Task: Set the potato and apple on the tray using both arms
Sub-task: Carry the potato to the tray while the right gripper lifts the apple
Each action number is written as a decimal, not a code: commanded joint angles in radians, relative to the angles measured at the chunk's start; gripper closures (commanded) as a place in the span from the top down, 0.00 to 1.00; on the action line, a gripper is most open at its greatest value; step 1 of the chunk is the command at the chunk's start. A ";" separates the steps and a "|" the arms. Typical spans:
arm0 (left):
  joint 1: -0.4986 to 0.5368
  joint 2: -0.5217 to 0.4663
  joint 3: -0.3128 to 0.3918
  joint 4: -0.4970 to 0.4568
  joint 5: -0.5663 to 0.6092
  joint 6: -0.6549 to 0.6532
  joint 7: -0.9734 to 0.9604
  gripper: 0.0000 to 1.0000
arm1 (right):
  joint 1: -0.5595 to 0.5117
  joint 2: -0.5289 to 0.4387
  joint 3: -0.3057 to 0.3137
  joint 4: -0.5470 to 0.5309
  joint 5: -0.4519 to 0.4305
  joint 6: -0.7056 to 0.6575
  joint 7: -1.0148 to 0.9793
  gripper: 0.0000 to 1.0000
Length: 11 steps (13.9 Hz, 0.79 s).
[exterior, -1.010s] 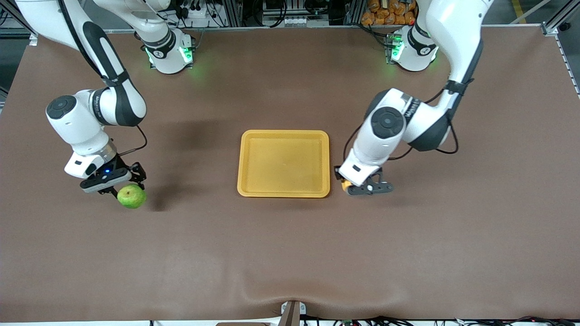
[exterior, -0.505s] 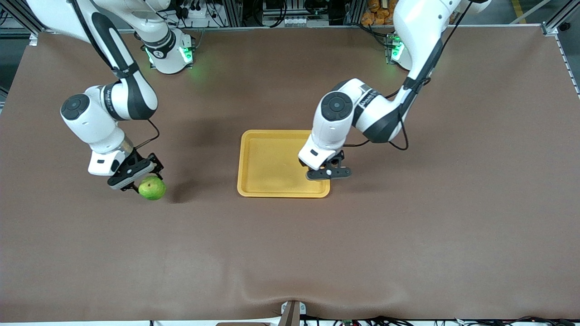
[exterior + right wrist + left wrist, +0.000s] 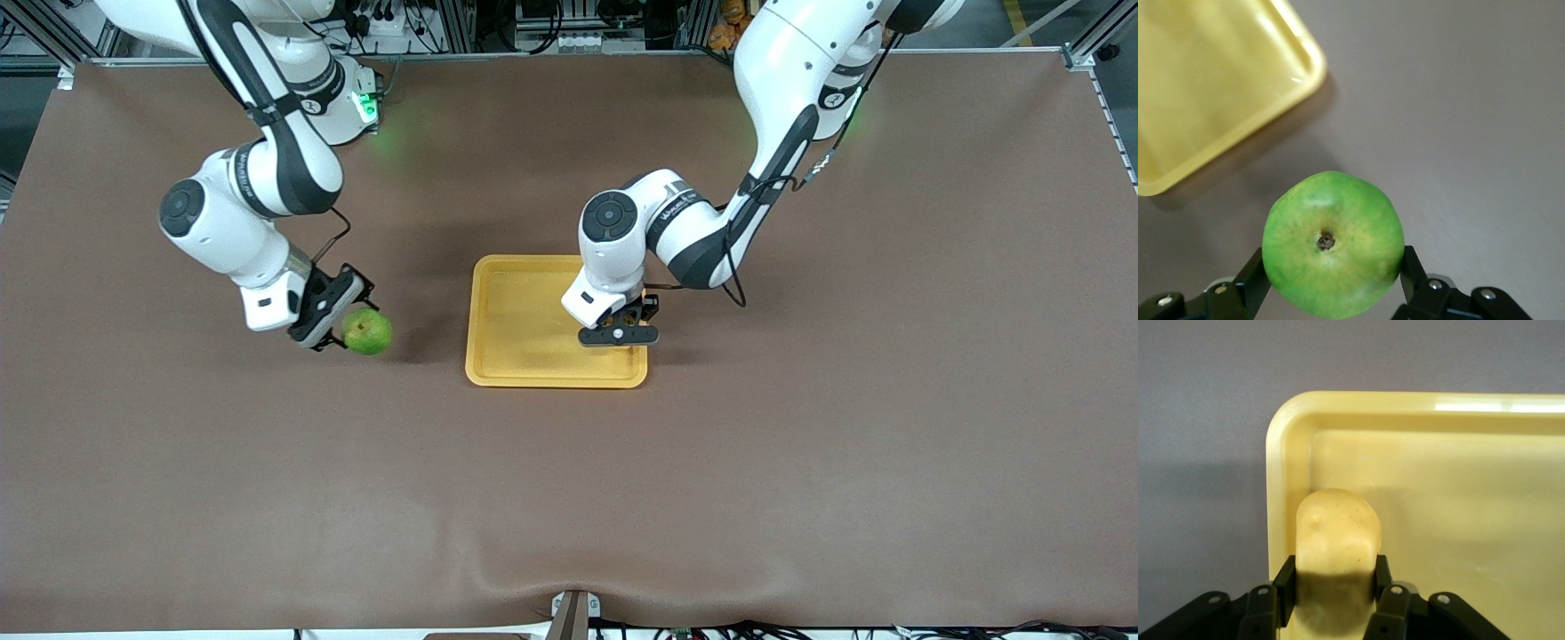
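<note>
**Ana:** While the left gripper (image 3: 620, 335) hangs over the tray (image 3: 507, 311), what is it carrying?

**Ben:** Its fingers are clamped on the potato (image 3: 1336, 550); the left wrist view shows the pads pinching its sides, with the rounded end poking out above the tray's floor beside a corner of the rim (image 3: 1288, 427). From the front the potato is hidden under the hand.

**Ana:** And a second ago?

**Ben:** That gripper was off the tray, just beside its edge at the left arm's end of the table. It has since swung in over the tray's floor, toward the corner nearer the front camera. So I'd judge the carry is done and lowering and letting go come next.

**Ana:** The right gripper (image 3: 331, 322)?

**Ben:** Closed around the apple (image 3: 367, 332), stem dimple facing the wrist camera (image 3: 1332, 243). It's over bare table, between the right arm's end and the tray, and has travelled steadily toward the tray over the last second. The tray's corner (image 3: 1305, 63) already shows in the right wrist view.

**Ana:** So nothing is placed yet?

**Ben:** No, both items are still held. The potato looks one release away; the apple needs to cross the remaining gap.
</note>
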 commanded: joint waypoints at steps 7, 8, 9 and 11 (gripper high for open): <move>0.004 0.022 0.012 0.028 0.029 -0.018 -0.009 1.00 | 0.211 0.104 0.075 0.126 0.031 0.000 -0.309 0.04; 0.005 0.016 0.014 0.033 0.036 -0.018 -0.008 1.00 | 0.212 0.127 0.075 0.138 0.025 0.000 -0.327 0.05; 0.011 0.008 0.015 0.050 0.043 -0.019 -0.005 1.00 | 0.204 0.146 0.075 0.158 0.022 -0.001 -0.371 0.05; 0.059 -0.031 0.025 0.076 0.043 -0.033 0.030 1.00 | 0.199 0.190 0.075 0.192 0.022 -0.001 -0.521 0.06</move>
